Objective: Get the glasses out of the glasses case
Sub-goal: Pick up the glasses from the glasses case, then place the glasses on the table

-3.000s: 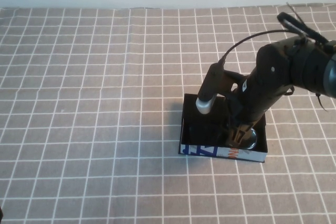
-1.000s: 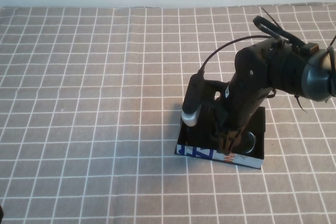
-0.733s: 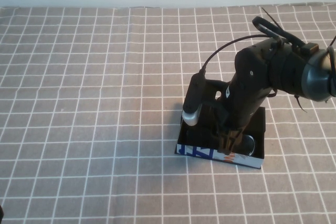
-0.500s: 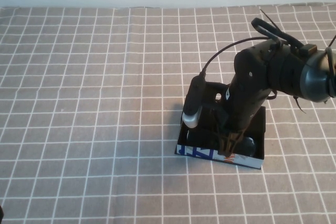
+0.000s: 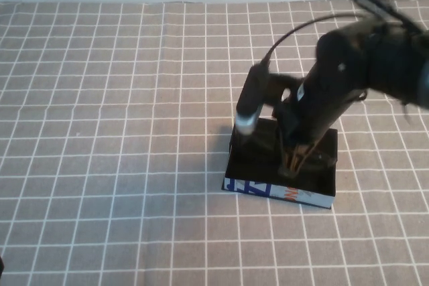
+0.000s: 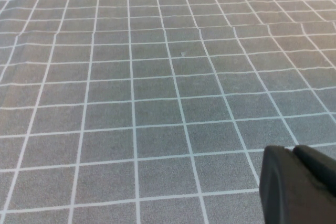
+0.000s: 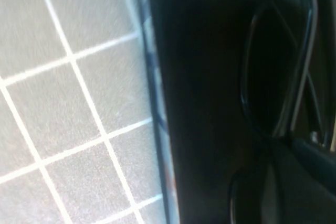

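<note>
The right tool [image 5: 295, 159] is above the open case [image 5: 279, 189], right of centre in the high view; it grips the glasses [image 7: 278, 72]. The left tool [image 6: 296, 182] hangs above bare worktop [image 6: 157, 77], closed and empty.

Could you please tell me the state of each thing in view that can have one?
glasses case: open, flat on the checked cloth.
glasses: above the case, in the right pincer, folded.
right pincer: over the case, gripping the glasses.
left pincer: away from the case, above bare cloth.
</note>
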